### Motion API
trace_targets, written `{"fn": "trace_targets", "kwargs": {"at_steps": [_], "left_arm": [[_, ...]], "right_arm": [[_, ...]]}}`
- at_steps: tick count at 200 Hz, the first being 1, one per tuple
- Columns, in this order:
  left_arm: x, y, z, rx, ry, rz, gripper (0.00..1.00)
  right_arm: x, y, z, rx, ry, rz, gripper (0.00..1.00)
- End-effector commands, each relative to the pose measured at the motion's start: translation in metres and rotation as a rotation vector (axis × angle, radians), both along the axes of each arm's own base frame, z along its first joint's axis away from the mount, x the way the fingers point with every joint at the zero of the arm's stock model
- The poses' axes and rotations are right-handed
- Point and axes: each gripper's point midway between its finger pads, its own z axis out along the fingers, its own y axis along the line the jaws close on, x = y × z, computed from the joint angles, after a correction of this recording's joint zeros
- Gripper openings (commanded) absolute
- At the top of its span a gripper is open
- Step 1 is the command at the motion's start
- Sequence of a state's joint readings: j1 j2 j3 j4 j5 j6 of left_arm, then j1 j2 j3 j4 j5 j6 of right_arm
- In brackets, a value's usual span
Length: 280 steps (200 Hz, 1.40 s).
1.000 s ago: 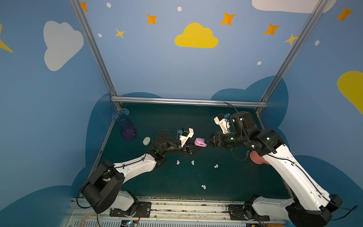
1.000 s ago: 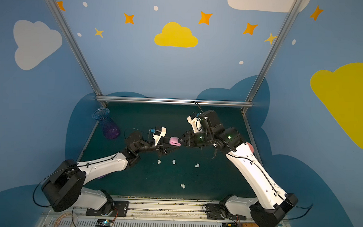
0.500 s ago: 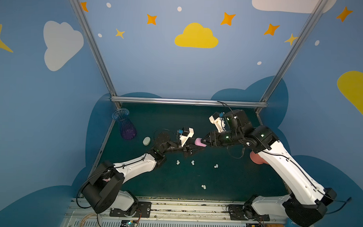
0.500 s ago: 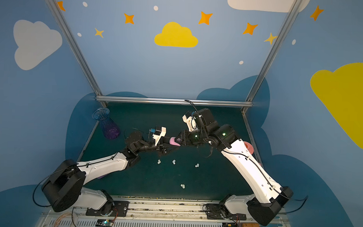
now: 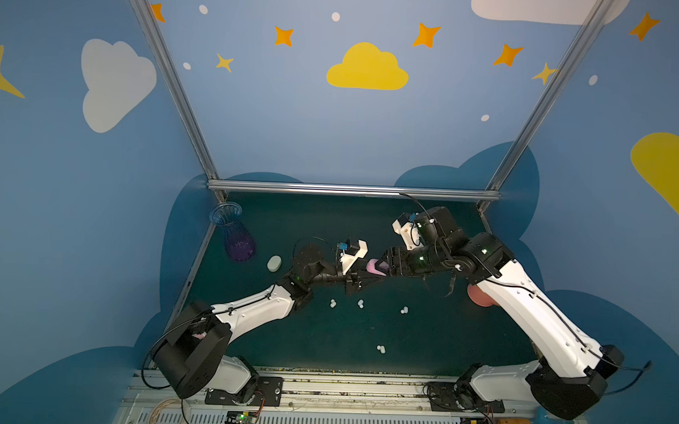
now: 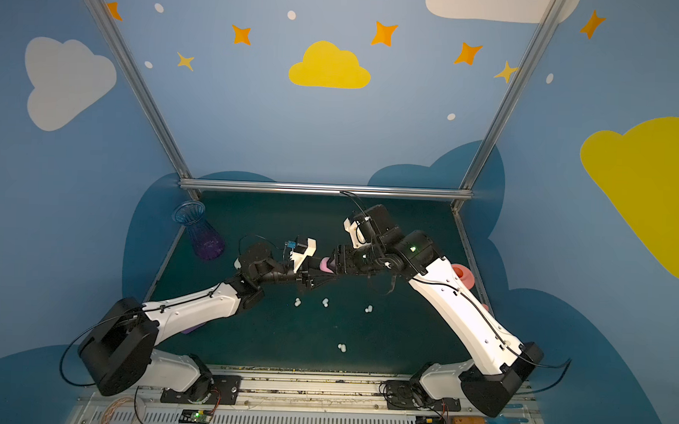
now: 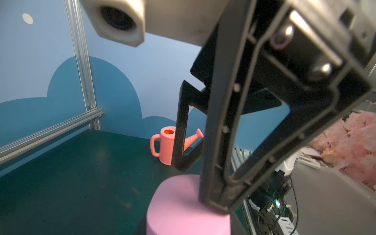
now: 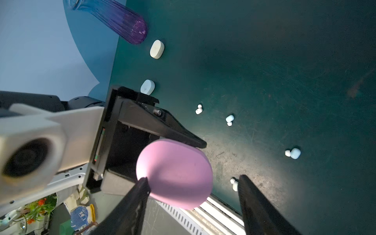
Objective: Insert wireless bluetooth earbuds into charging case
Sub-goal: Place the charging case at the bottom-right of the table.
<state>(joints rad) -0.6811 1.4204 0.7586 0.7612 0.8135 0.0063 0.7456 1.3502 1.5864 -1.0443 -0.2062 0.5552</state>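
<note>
pink case [image 8: 175,173] was held by left gripper [image 5: 374,275] above table [image 5: 442,341]; right gripper [image 8: 193,179] stood w/ jaws wide apart at the case; earbuds [image 5: 361,303] lay loose on table.

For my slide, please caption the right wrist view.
Left gripper holds the pink case between the open jaws of the right gripper, above earbuds scattered on the green table.

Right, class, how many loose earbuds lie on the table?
4. A left earbud, a middle earbud and a right earbud form a central row; a fourth earbud lies nearer the front. More may be hidden.
</note>
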Motion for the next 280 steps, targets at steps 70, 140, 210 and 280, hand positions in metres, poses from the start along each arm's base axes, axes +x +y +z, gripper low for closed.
{"fn": "trace_targets", "kwargs": {"at_steps": [70, 140, 210, 280], "left_arm": [[-0.002, -0.005, -0.006, 0.111, -0.133, 0.065, 0.04], [-0.006, -0.006, -0.01, 0.14, -0.176, 0.079, 0.04], [-0.001, -0.006, -0.014, 0.152, -0.148, 0.104, 0.31], [0.013, 0.034, -0.055, 0.251, 0.048, 0.345, 1.0]], "right_arm": [[-0.005, 0.015, -0.028, 0.053, 0.146, -0.036, 0.73], [-0.005, 0.023, -0.038, 0.077, 0.19, -0.046, 0.65], [-0.003, 0.016, -0.04, 0.075, 0.185, -0.063, 0.42], [0.022, -0.068, -0.091, -0.095, 0.132, -0.26, 0.43]]}}
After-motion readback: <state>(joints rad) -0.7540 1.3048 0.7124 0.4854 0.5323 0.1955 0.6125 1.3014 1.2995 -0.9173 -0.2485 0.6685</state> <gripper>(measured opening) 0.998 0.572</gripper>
